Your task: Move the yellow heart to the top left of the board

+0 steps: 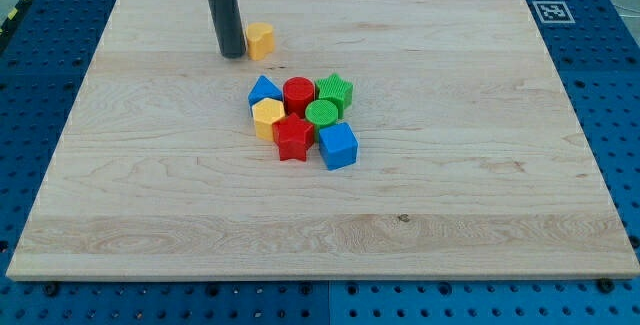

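The yellow heart (260,39) lies on the wooden board (450,195) in its upper left part. My tip (232,54) stands just to the heart's left, close to it or touching; I cannot tell which. The rod rises from the tip out of the view's top. No gripper is present.
A cluster of blocks sits near the board's middle, below and right of the heart: a blue triangle (264,89), a red cylinder (298,95), a green block (335,91), a green cylinder (324,114), a yellow hexagon (268,118), a red star (293,138) and a blue cube (338,145).
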`<action>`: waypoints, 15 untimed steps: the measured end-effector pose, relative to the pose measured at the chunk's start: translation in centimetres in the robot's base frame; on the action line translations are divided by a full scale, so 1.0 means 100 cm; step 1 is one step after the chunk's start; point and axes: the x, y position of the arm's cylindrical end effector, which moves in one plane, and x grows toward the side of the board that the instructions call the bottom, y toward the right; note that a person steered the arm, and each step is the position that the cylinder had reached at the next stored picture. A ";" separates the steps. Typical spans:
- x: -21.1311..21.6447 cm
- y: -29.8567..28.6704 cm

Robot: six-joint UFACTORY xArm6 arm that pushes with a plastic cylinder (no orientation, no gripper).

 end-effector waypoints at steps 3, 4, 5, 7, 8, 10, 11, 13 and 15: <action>0.030 0.081; -0.007 0.080; -0.044 0.042; -0.022 0.044; 0.004 0.036; -0.060 -0.005; -0.071 -0.011; -0.027 -0.012; -0.083 -0.040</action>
